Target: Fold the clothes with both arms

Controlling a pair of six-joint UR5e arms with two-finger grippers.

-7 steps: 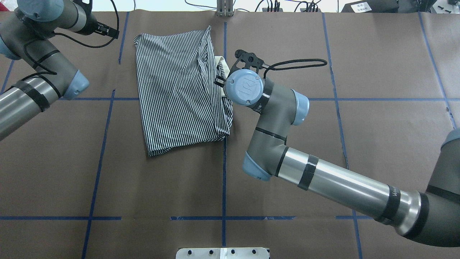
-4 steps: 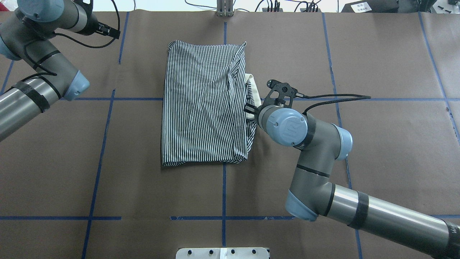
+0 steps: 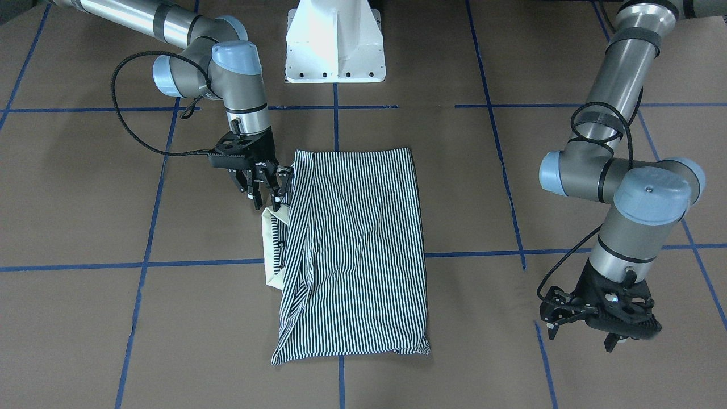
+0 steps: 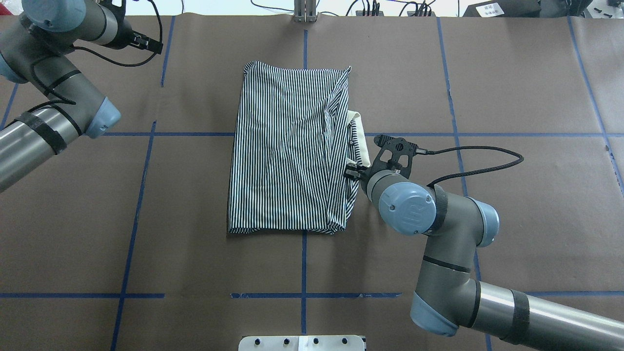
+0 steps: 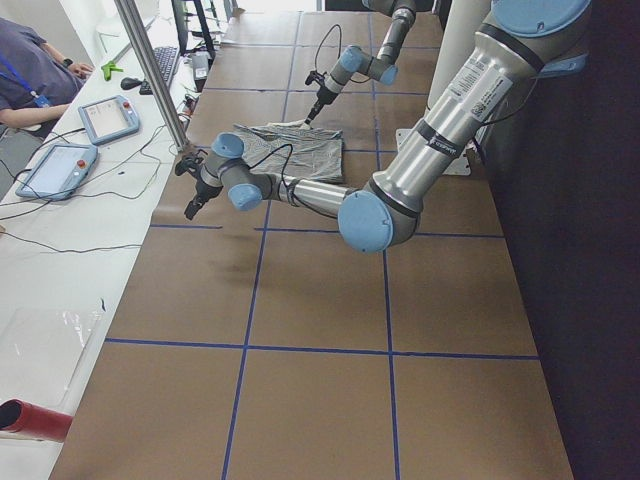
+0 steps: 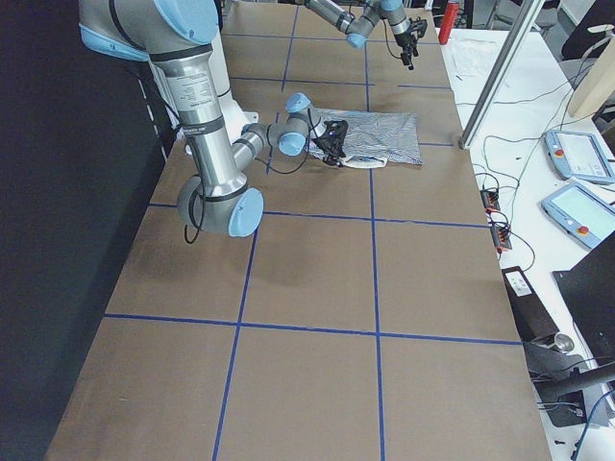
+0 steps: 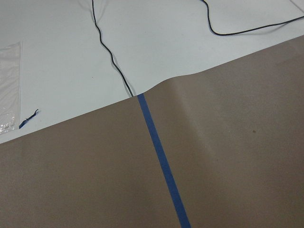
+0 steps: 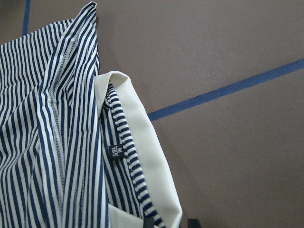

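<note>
Striped polo shirt lies folded into a rough rectangle, flat on the brown worktop at centre of the overhead frame, astride the vertical blue tape line. Cream collar sticks out from the shirt's right edge in that view, and the right wrist view shows a small size tag just inside it. Right arm enters from the lower right of the overhead frame, elbow bent and wrist angled down and left. This puts the right pincer low against the shirt's edge, just beside the collar. Its fingers look slightly apart in the front-facing view, but I cannot tell whether cloth is pinched between them. Left arm is folded back at the upper left of the overhead frame, well apart from the shirt. Its wrist points down at bare worktop near the paper's edge. Left pincer hangs above the surface with fingers spread and nothing held. White pedestal sits at top centre of the front-facing view.
</note>
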